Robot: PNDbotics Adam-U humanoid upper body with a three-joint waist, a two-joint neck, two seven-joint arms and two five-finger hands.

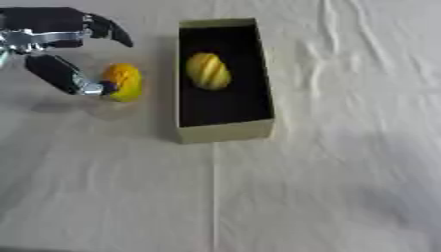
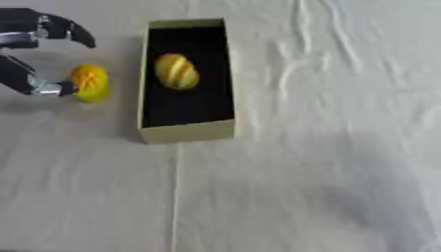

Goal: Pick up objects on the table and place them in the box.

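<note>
Yellow bumpy cupcake is seen on the white cloth just left of the box, touched by the left hand, fingers spread, not closed. A striped yellow croissant lies inside the box.

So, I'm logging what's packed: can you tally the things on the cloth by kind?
Yellow rounded objects: 2, one inside the box, one outside by the left hand
Box: 1
Total: 3
</note>
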